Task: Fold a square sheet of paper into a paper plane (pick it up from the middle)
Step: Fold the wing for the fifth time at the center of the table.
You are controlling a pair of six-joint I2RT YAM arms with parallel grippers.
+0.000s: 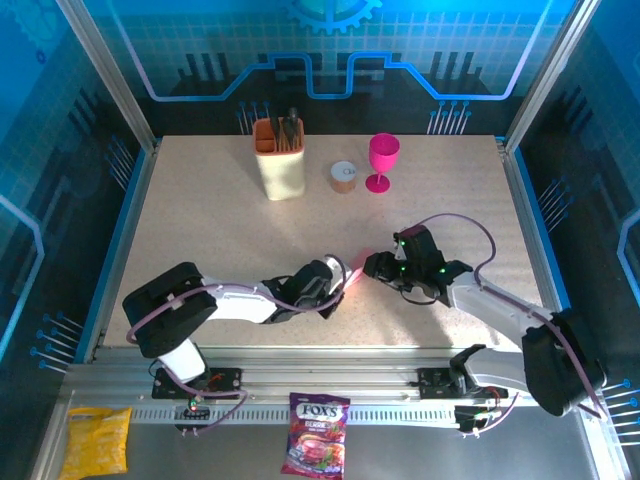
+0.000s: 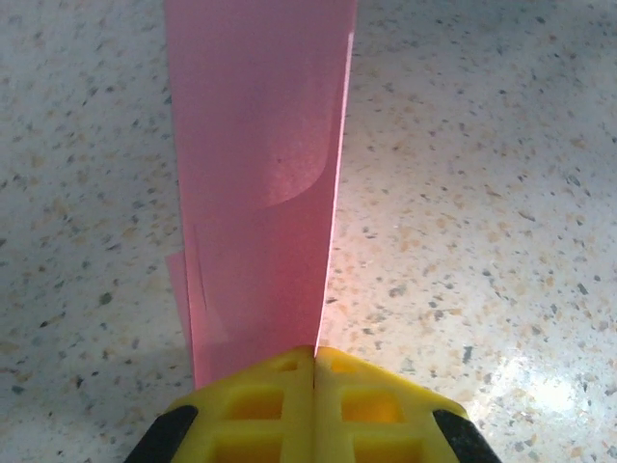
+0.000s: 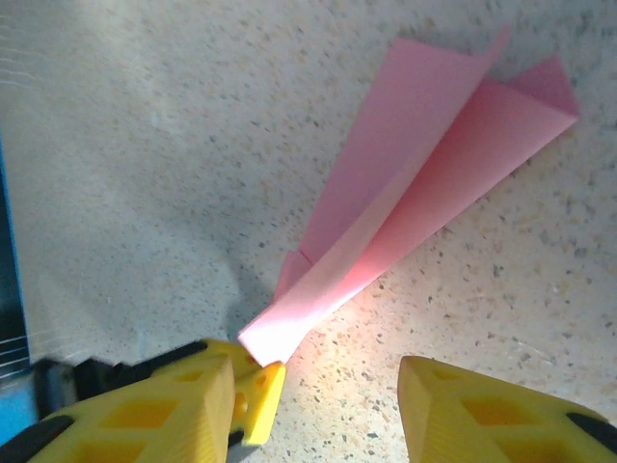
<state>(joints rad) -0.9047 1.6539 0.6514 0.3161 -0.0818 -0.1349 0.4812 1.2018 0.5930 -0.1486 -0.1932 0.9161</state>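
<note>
Paper plane at the hand-off between the two arms. The paper plane (image 1: 355, 268) is a slim pink dart with a centre crease and two wings splayed at its wide end. It sits midway between the left and right edges of the table (image 1: 200, 220), nearer the near edge than the far one, and just between the two grippers. Whether its belly rests on the surface or hangs just above it cannot be told. The left gripper (image 2: 313, 359) is closed, its yellow fingers pressed together on the pink paper, which runs straight away from them in the left wrist view. The right gripper (image 3: 337, 381) has its jaws apart and clamps nothing; the plane's pointed nose lies just beside the inner face of one finger (image 3: 253, 391). The folds look complete, so the step in hand is judged to be the right arm's grasp of the plane while the left arm still holds it. To do it well, bring the right gripper in along the line of the centre crease rather than across it, so that the near finger does not catch the nose and bend or reopen it. Hold the left grip firm and level until the right fingers are closed on the paper. Then lower the plane flat onto the surface before opening. The magenta goblet (image 1: 383, 160) by the far edge stands well apart.
</note>
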